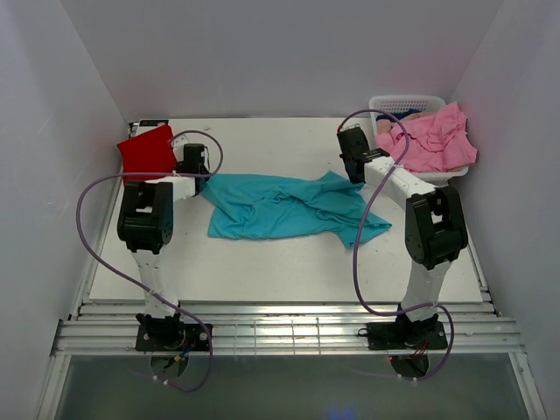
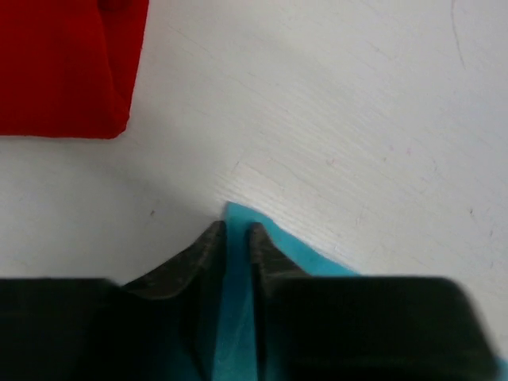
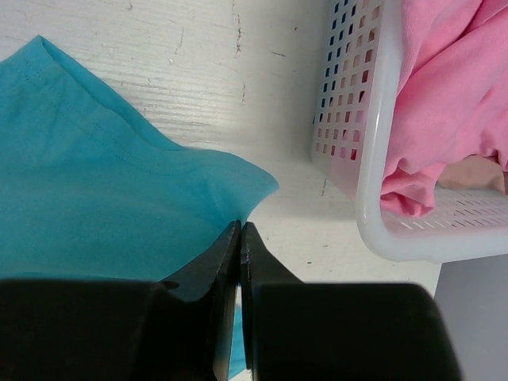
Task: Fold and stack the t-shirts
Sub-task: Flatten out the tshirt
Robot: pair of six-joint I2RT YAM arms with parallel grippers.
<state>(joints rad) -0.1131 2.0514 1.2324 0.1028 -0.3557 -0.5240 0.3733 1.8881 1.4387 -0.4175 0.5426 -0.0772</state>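
Looks like a robotics lab test cell. Boxed in by bare white panels (image 1: 280, 52) around a white tabletop (image 1: 289, 262). Left arm (image 1: 144, 219) and right arm (image 1: 433, 227) bolted to aluminium rails (image 1: 289, 328), purple cables (image 1: 78, 213) looping loose. Laundry laid out: teal t-shirt (image 1: 280, 206), red t-shirt (image 1: 144, 150), pink t-shirts (image 1: 437, 140) in a white basket (image 1: 407, 99).

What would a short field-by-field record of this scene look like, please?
teal t-shirt: lying crumpled on the table
red t-shirt: folded, far left corner
pink t-shirts: heaped in the white basket, far right
left jaws: nearly closed astride the teal t-shirt's left corner; grip unclear
right jaws: shut on its right edge
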